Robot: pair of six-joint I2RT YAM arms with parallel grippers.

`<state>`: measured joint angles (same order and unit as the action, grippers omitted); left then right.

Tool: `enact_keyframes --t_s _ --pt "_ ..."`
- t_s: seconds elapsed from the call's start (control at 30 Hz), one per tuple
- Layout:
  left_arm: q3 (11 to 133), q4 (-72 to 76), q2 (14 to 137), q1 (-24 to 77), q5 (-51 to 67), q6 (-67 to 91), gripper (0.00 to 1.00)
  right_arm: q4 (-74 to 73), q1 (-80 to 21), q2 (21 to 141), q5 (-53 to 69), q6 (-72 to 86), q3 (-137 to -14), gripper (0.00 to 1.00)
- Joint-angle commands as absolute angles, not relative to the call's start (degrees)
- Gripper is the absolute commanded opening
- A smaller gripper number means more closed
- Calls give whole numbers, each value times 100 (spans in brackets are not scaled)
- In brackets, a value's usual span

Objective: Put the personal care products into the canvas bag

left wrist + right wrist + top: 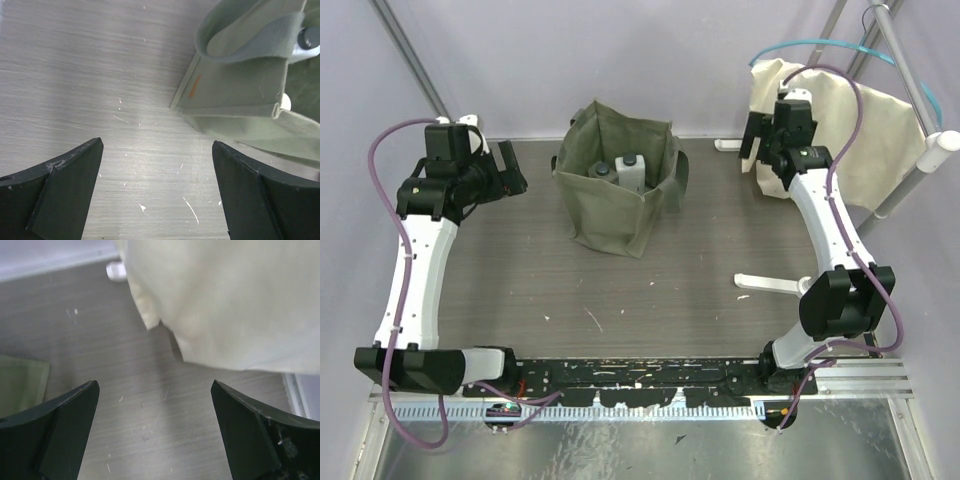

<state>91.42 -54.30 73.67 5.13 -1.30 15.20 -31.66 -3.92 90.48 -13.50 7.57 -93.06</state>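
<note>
Two items peek from the canvas bag [620, 195]: a white bottle [631, 174] with a dark cap, and a second dark cap [603, 171] beside it. The bag stands ahead and right of the left gripper [157, 145], whose jaws are spread wide and empty over the table [100, 75]. The right gripper [154, 384] is just as wide and empty, with the cream cloth sack [225, 300] hanging close ahead and the bag's corner off to its left.

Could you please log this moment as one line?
left gripper open, empty | right gripper open, empty | white bottle inside canvas bag

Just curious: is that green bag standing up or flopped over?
Upright: the canvas bag stands with its mouth open, bottles visible inside.
</note>
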Motion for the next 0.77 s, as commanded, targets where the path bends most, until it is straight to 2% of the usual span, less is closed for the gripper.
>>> enact_keyframes --t_s 0.0,0.23,0.73 --pt "8926 -5277 7418 429 538 1563 98 -2923 -483 8754 -1371 929 -8841 100" --pt "8996 -5280 7708 429 736 1536 98 -2866 -475 8658 -1649 788 -8444 100" --pt "8696 -5128 7521 434 682 1495 98 -2848 -469 8901 -1491 757 -8648 100"
